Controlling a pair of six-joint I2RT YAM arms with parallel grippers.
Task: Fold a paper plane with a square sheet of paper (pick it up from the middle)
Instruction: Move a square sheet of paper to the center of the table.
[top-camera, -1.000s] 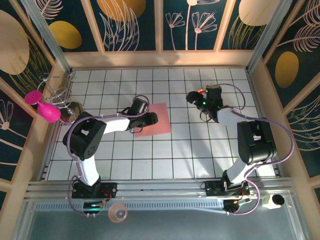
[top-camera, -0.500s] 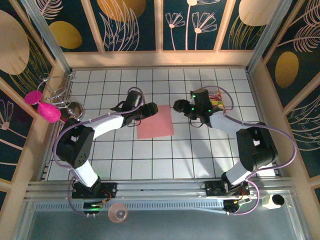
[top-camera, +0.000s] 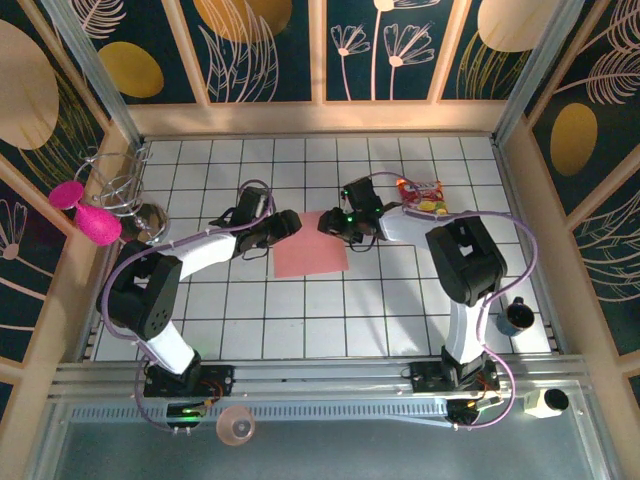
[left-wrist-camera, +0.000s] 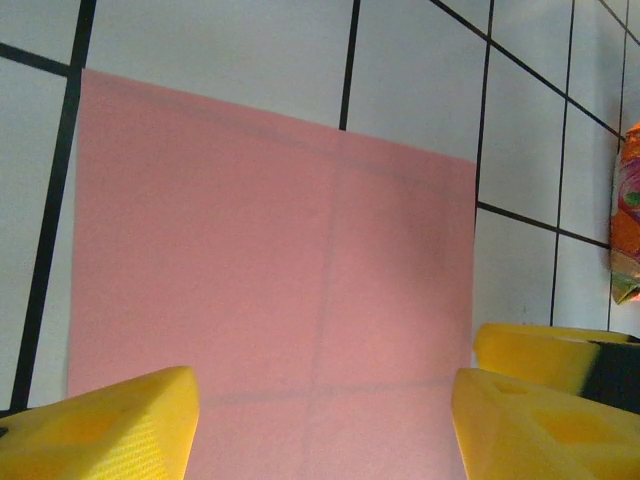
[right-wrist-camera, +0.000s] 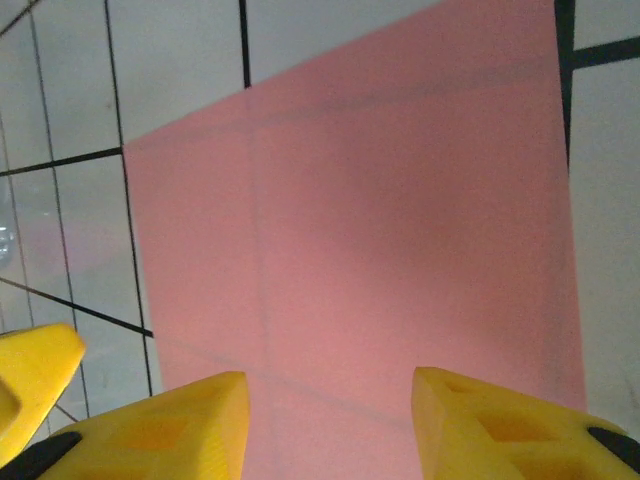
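On table (top-camera: 300, 320), square sheet of paper (top-camera: 311, 248); snack packet (top-camera: 425, 197) behind-right.

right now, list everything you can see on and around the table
square sheet of paper: 1, salmon pink, flat on the tiles mid-table
snack packet: 1, red and yellow, far right of the paper
mug: 1, dark, right edge of the table
hourglass-shaped object: 1, magenta, at the wire rack on the left
wire rack: 1, metal, far left corner
small cup: 1, pale pink, below the near rail
left gripper: 1, yellow fingers, open at the paper's left side
right gripper: 1, yellow fingers, open at the paper's right side
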